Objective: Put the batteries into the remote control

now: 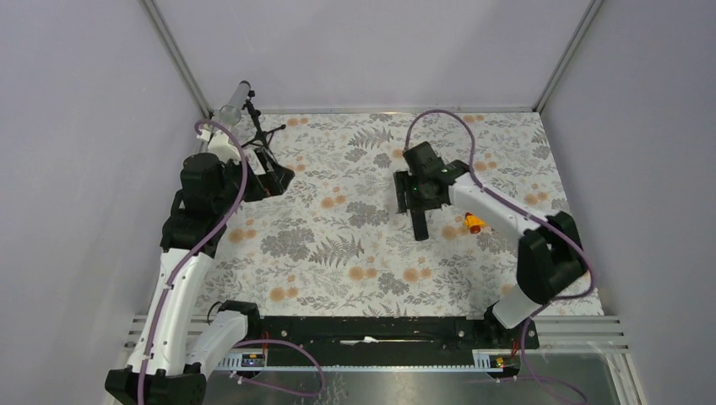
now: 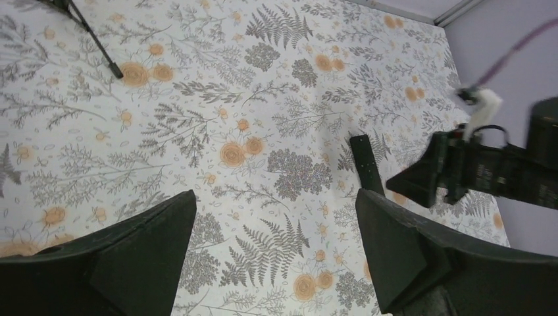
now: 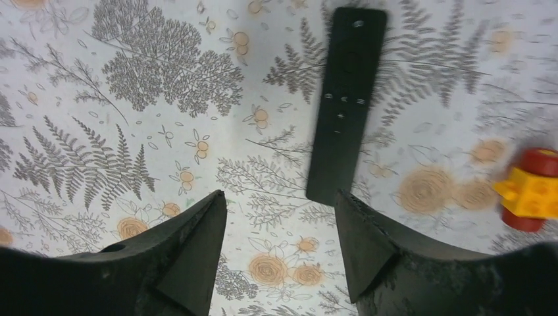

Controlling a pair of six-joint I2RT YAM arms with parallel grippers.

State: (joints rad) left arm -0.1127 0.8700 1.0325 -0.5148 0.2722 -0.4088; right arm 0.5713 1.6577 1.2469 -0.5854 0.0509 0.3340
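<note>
Your right gripper point(image 3: 279, 217) has its jaws parted and empty. The remote point(image 3: 345, 105) lies flat, its near end by one fingertip. Left gripper point(image 2: 276, 224) is wide open and holds nothing.

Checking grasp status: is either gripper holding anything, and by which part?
Nothing is held. The left gripper and the right gripper stand open and empty; the remote control lies flat on the table.

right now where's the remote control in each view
top external: remote control right of centre, at the right end effector's tips
left wrist: remote control right of centre, mid-height
right wrist: remote control top centre
shared landmark: right end effector beside it
</note>
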